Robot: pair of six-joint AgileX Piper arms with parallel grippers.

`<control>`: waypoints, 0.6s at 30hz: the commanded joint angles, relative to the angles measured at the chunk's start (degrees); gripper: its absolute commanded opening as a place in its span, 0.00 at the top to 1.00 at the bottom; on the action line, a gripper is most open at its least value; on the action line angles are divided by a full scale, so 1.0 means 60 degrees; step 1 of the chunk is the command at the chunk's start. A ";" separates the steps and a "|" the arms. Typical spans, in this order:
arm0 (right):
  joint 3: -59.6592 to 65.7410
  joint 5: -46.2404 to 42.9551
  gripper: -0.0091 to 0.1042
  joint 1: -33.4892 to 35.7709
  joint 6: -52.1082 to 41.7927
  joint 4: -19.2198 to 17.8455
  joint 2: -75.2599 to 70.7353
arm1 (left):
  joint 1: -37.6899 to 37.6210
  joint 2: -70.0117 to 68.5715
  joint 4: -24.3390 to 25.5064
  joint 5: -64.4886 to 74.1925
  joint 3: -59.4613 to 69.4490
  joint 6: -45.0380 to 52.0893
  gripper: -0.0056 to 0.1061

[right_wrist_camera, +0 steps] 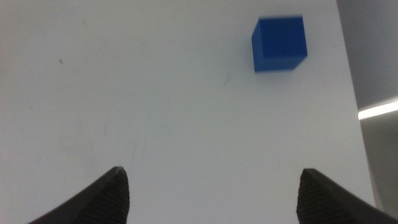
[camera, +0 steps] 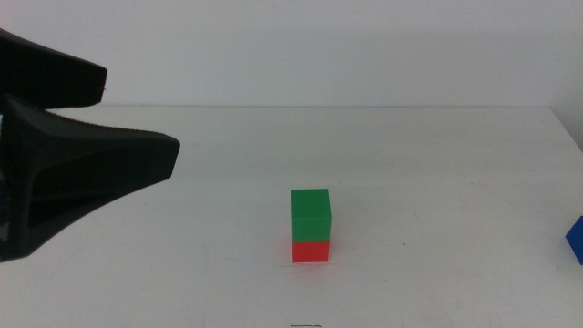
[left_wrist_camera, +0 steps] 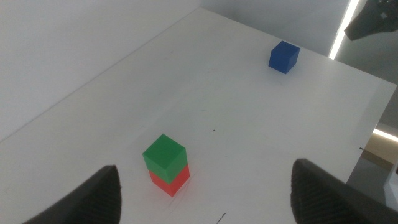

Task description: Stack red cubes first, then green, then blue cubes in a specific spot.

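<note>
White, matte tabletop (camera: 437,164) across the middle view, backed by a plain pale wall. Near its centre a two-cube column: green cube (camera: 310,215) seated squarely on red cube (camera: 311,251), edges aligned, long axis of the column upright, one flat face turned toward the camera. Far right of the stack, cut by the picture's edge, a sliver of blue cube (camera: 575,240), well apart from the stack. Left of the stack, large and dark, left gripper (camera: 137,123), jaws spread wide, holding nothing, raised off the table.

From the left wrist: same stack seen corner-on, green cube (left_wrist_camera: 164,155) over red cube (left_wrist_camera: 170,180), column still vertical. Blue cube (left_wrist_camera: 284,56) alone, well beyond the stack near the table's far edge. Left gripper (left_wrist_camera: 205,193) with jaws far apart and empty. Grey floor and a bright light strip past the table edge.

From the right wrist: blue cube (right_wrist_camera: 280,43) flat on the white surface, close to the table edge, slightly turned. Right gripper (right_wrist_camera: 214,196) agape, empty, short of the cube.
</note>
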 commanded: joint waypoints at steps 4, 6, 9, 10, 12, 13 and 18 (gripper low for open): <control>-0.0364 -0.0233 0.09 -0.0053 -0.0098 -0.0096 0.0073 | 0.0005 -0.0022 -0.0270 -0.0652 -0.0206 -0.0038 0.11; -0.0364 -0.0302 0.09 -0.0053 -0.0098 -0.0096 0.0073 | 0.0005 -0.0022 -0.0270 -0.0652 -0.0206 -0.0038 0.11; -0.0384 0.0118 0.09 -0.0053 0.0377 0.0020 0.0169 | 0.0005 -0.0022 -0.0270 -0.0652 -0.0206 -0.0038 0.11; -0.0394 0.0270 0.09 -0.0053 0.0511 0.0004 0.0303 | 0.0005 -0.0022 -0.0270 -0.0652 -0.0206 -0.0038 0.11; -0.0394 0.0627 0.09 -0.0053 0.0592 -0.0110 0.0700 | 0.0005 -0.0022 -0.0270 -0.0652 -0.0206 -0.0038 0.11; -0.0394 0.0703 0.09 -0.0053 0.0592 -0.0110 0.0882 | 0.0005 -0.0022 -0.0270 -0.0652 -0.0206 -0.0038 0.11; -0.0414 0.0353 0.09 -0.0063 0.0533 -0.0100 0.2009 | 0.0005 -0.0022 -0.0270 -0.0652 -0.0206 -0.0038 0.11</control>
